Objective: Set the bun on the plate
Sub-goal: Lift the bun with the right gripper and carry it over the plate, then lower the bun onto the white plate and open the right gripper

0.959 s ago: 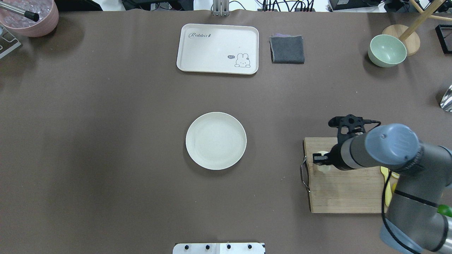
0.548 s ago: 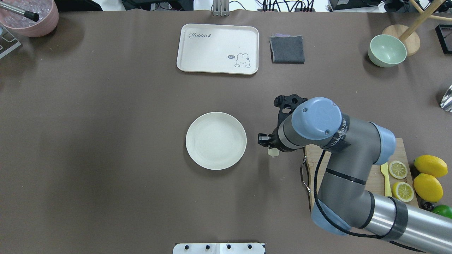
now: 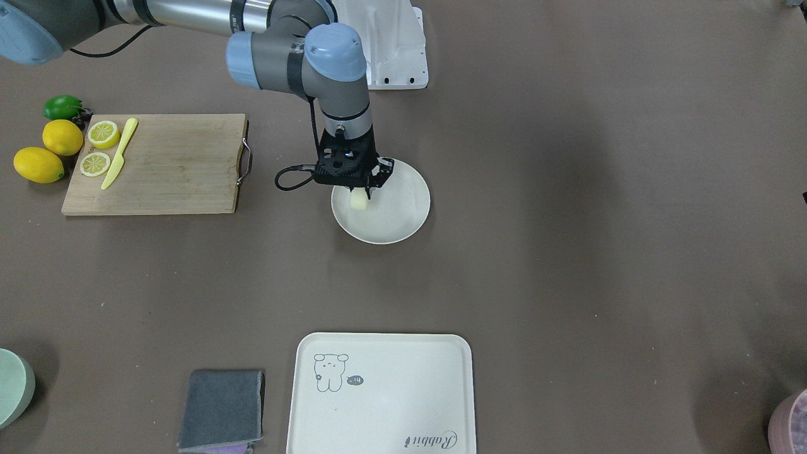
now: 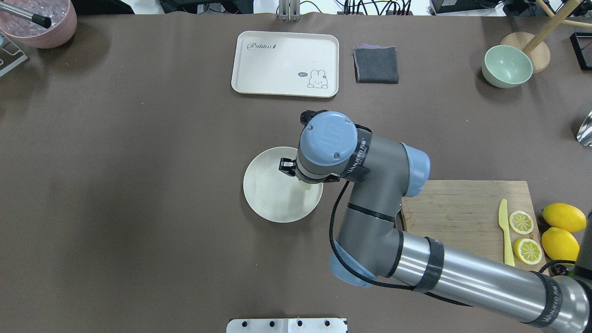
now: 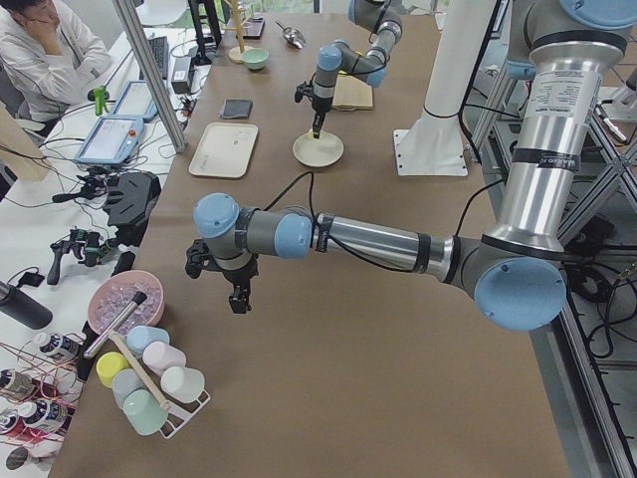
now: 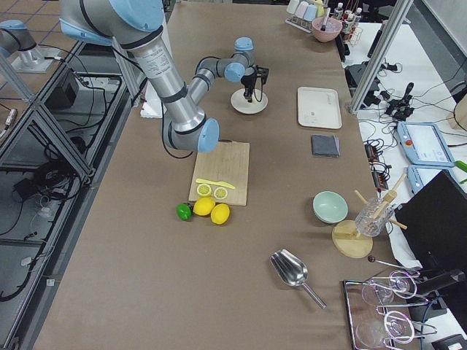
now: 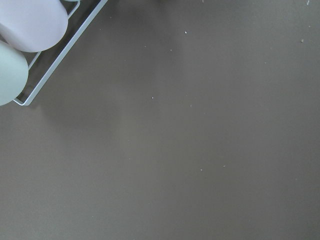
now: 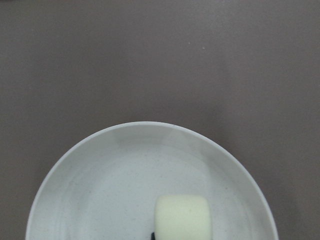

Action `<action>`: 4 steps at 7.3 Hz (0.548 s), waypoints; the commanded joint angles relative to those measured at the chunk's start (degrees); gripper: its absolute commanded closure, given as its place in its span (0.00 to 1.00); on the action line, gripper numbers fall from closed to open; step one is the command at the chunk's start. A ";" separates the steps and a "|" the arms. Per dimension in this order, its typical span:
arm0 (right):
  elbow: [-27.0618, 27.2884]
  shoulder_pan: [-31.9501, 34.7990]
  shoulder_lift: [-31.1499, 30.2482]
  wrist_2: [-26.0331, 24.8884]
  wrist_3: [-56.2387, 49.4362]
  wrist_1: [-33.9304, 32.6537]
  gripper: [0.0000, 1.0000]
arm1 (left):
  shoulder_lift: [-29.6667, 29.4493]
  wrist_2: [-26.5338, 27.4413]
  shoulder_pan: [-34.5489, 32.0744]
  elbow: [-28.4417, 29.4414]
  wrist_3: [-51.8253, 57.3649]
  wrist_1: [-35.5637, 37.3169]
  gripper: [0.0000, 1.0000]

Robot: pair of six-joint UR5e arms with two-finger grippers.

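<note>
A brown cloth covers the long table (image 4: 138, 185), which stands in a lab with metal frame posts, cables and side benches; a person (image 5: 45, 45) sits at one bench beyond the table's far side. On the far side of the table lie a cream tray (image 4: 284, 64), a folded grey cloth (image 4: 376, 64) and a green bowl (image 4: 506, 67). At the robot's right are a wooden board (image 4: 458, 212) bearing a yellow knife (image 4: 505, 233) and two lemon slices (image 4: 521, 222), with whole lemons (image 4: 563, 217) and a lime (image 3: 62, 107) just beside it. At the left end stand a pink bowl (image 4: 39, 21) and a rack of cups (image 5: 149, 383). The plate (image 4: 266, 194) sits mid-table. The right gripper (image 3: 360, 191) points straight down over the plate's right part, its fingers opening around the bun (image 3: 358, 200), which sticks out just below the fingertips. The wrist view shows the bun (image 8: 181, 216) inside the rim, off centre toward the robot's right; whether it touches the plate cannot be told. The left gripper (image 5: 239, 299) hangs above bare cloth near the rack, well apart from the plate, and whether its fingers are spread or closed cannot be told.
</note>
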 commanded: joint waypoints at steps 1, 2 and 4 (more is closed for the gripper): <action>-2.08 -1.60 1.50 -1.71 0.60 0.35 0.08 | 0.02 0.00 0.17 0.03 0.00 0.00 0.02; -1.81 -1.86 1.68 -1.89 0.68 0.35 0.02 | -0.06 0.00 0.17 -0.06 0.00 0.00 0.03; -1.29 -1.95 1.77 -1.98 0.60 0.35 0.01 | -0.06 0.00 0.17 0.03 -0.09 0.00 0.02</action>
